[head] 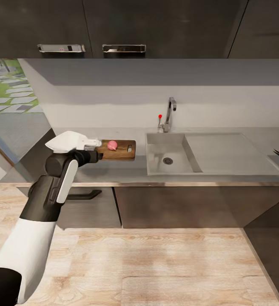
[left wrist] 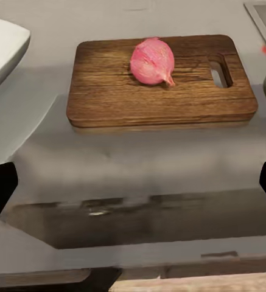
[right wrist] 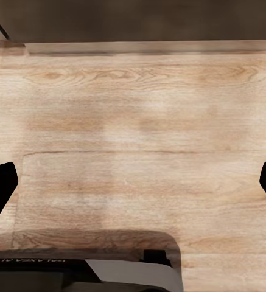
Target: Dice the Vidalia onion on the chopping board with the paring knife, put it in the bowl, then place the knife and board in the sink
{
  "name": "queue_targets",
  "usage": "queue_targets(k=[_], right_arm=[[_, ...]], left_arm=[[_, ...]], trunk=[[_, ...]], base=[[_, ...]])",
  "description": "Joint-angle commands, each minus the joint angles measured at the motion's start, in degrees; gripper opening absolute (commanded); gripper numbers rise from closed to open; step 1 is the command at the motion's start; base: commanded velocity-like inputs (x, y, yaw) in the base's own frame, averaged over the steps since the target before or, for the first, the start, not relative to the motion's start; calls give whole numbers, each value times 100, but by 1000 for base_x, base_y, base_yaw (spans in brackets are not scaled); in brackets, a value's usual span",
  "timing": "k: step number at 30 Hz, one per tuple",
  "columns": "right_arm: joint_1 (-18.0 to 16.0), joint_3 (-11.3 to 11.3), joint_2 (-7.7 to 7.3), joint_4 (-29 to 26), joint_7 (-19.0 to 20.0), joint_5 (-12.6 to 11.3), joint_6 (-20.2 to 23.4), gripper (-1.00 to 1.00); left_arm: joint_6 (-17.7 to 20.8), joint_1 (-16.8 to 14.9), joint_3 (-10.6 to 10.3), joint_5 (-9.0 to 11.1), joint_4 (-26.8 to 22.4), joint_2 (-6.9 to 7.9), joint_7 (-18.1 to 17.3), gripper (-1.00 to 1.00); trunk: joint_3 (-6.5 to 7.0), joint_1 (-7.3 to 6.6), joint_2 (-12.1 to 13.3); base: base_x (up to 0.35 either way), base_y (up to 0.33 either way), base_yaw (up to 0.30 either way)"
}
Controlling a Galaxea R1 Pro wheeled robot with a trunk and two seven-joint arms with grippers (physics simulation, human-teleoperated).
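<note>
On one chopping board (left wrist: 163, 82), one Vidalia onion (left wrist: 152, 61) — left pincer (left wrist: 133, 182) wide, right pincer (right wrist: 133, 188) apparently wide too.

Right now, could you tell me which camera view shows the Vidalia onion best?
The left wrist view: the Vidalia onion sits large and unobstructed on the chopping board, skin and root tip visible. The head view shows it only as a small pink bulb. The right wrist view faces the wooden floor.

onion (left wrist: 152, 61): 1 | chopping board (left wrist: 160, 82): 1 | sink (head: 173, 158): 1 | tap (head: 169, 114): 1
</note>
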Motion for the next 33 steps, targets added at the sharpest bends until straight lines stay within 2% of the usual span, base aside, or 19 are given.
queue_targets(k=[1, 6, 8, 15, 19, 25, 28, 31, 33], right_arm=[[-1, 48, -9, -11, -47, -49, -11, 100], [-1, 48, -10, -7, -47, -49, -11, 100], [-1, 48, -6, -6, -47, -49, -11, 100], [-1, 48, -10, -6, -47, -49, -9, 100], [-1, 48, -11, -6, -47, -49, -7, 100], [-1, 48, -11, -6, -47, -49, -3, 100], [-1, 48, -9, -6, -47, -49, -2, 100], [-1, 48, -10, -6, -47, -49, -2, 100], [-1, 48, -11, -6, -47, -49, -2, 100]], left_arm=[[19, 114, -12, 59, -124, 29, 60, 100], [19, 399, -18, 132, -417, 310, 54, 100], [-7, 664, -20, 242, -508, 418, 52, 100], [-169, 1100, -20, 292, -544, 540, 51, 100], [-859, 1531, -21, 297, -541, 657, 51, 100], [-1232, 2016, -21, 297, -545, 700, 51, 100], [-1588, 2196, -21, 300, -543, 752, 51, 100], [-1931, 2409, -48, 304, -541, 907, 51, 100], [-2159, 2548, -189, 310, -545, 1051, 51, 100]], trunk=[[-9, 4, -10], [-9, 4, -10], [-9, 4, -10], [-9, 4, -10], [-9, 4, -10], [-9, 4, -10], [-9, 4, -10], [-9, 4, -10], [-9, 4, -10]], base=[[0, 0, 0], [0, 0, 0], [0, 0, 0], [0, 0, 0], [0, 0, 0], [0, 0, 0], [0, 0, 0], [0, 0, 0], [0, 0, 0]])
